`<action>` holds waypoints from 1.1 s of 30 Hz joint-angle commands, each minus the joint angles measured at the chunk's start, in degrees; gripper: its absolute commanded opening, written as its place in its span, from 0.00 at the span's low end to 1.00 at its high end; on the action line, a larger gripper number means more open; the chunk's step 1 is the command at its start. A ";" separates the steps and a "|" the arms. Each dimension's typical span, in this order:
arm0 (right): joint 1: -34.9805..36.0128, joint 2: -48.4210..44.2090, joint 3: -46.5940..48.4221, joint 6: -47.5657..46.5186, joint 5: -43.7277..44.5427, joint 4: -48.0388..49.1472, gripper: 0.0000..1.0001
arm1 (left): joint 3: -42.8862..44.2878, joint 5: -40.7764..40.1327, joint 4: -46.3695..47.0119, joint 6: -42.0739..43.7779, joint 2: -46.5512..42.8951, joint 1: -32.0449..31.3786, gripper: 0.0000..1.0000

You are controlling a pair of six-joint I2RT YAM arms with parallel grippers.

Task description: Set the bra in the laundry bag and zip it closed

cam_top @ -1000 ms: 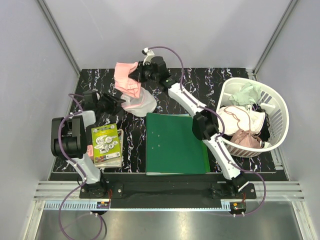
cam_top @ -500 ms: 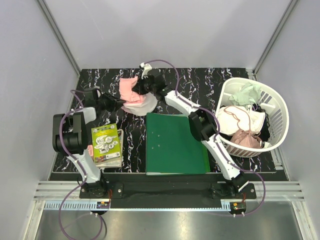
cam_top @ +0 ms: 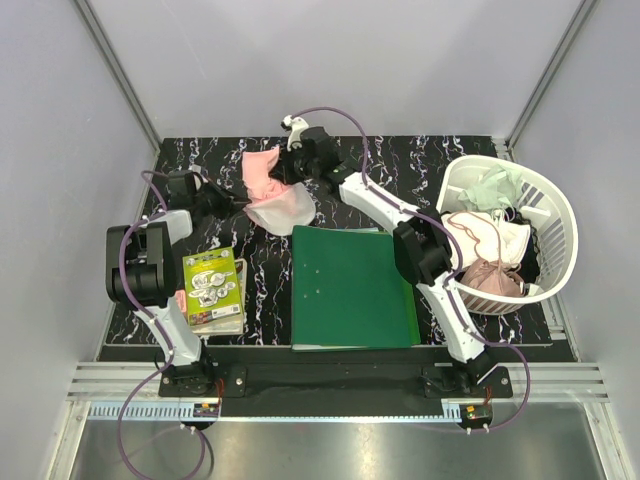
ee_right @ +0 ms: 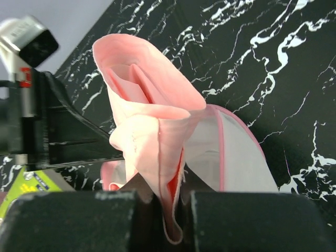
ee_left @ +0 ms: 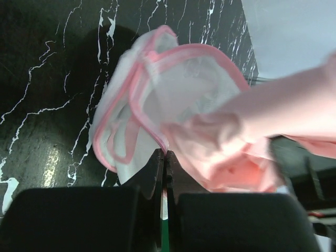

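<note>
In right gripper (ee_right: pixel 168 197), bra (ee_right: pixel 149 105) against bag (ee_right: pixel 239 157)

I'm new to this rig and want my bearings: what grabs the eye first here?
The crumpled pink fabric bra, pinched in the right arm's fingers at the mouth of the white mesh pink-rimmed laundry bag, back centre. The left arm's fingers clamp that bag's rim. Then the green folder in the middle, and the white slatted plastic basket of clothes on the right.

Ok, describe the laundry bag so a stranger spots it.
Find the green folder. Just past its far-left corner lies the laundry bag: white mesh edged in pink, unlike the solid pink bra at its opening or the slatted white basket at right.
</note>
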 commanded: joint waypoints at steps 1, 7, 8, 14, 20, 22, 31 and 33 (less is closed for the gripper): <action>0.45 -5.49 1.29 -1.06 0.20 -4.76 0.00 | 1.49 0.21 0.76 3.37 -3.21 -0.28 0.00; 0.45 -5.66 -1.07 2.36 -2.00 -7.49 0.00 | 3.86 2.94 1.99 3.63 -2.78 -0.72 0.00; 0.45 -5.66 -2.21 3.32 -2.01 -7.49 0.00 | 4.30 3.29 1.99 3.64 -2.69 -0.72 0.00; 0.45 -4.79 -5.03 4.65 -3.50 -7.58 0.00 | 6.23 5.39 1.03 5.92 -2.69 -1.16 0.00; 0.45 -1.90 -2.50 2.11 -4.38 -10.12 0.00 | 11.15 9.34 -2.83 9.87 0.38 -2.74 0.00; 0.45 -0.49 0.74 1.23 -4.29 -12.05 0.00 | 13.08 10.32 -5.73 10.75 1.79 -3.62 0.00; 0.28 6.81 9.02 4.21 1.76 -19.35 0.00 | 13.70 4.35 -12.23 16.55 -0.67 -5.65 0.00; 0.19 6.47 8.07 4.39 4.40 -19.36 0.00 | 13.62 3.21 -13.65 18.05 0.04 -5.65 0.00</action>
